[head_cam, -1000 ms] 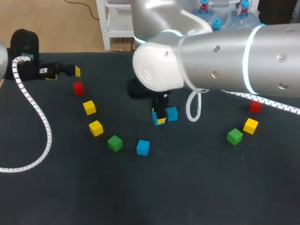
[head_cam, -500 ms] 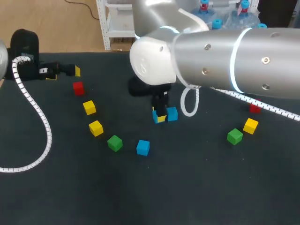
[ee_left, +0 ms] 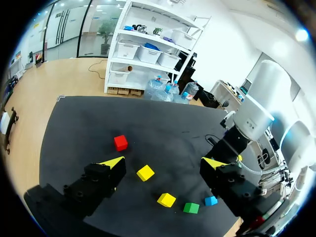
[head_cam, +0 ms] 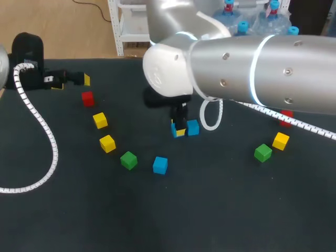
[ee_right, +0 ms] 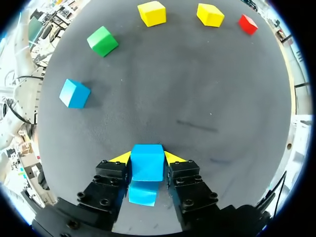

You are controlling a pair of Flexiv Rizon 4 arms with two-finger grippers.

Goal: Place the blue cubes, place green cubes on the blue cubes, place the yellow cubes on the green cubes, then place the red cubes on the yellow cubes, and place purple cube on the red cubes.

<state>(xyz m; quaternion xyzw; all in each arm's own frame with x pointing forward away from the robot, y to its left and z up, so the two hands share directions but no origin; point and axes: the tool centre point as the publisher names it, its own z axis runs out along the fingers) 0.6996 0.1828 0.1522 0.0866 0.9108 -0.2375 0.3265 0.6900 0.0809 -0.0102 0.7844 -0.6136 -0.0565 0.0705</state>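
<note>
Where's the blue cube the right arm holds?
Head view, mid-table: the blue cube is held by the right gripper, a second blue cube at its right.

A blue cube (ee_right: 147, 162) is gripped upright between the right fingers (ee_right: 122, 157), a second blue (head_cam: 193, 127) just beside it. Leftward an arc — third blue (head_cam: 160, 165), green (head_cam: 128, 160), yellow (head_cam: 107, 143), upper yellow (head_cam: 100, 120), red (head_cam: 87, 98). Right, well apart — far green (head_cam: 263, 153), far yellow (head_cam: 280, 140), half-hidden far red (head_cam: 286, 115).

Looks like a robot lab: a left arm (head_cam: 25, 55) and a right arm (head_cam: 252, 68) reach over a black-topped table (head_cam: 220, 210) scattered with small coloured cubes (head_cam: 160, 165), a coiled cable (head_cam: 48, 137) lying across it
</note>
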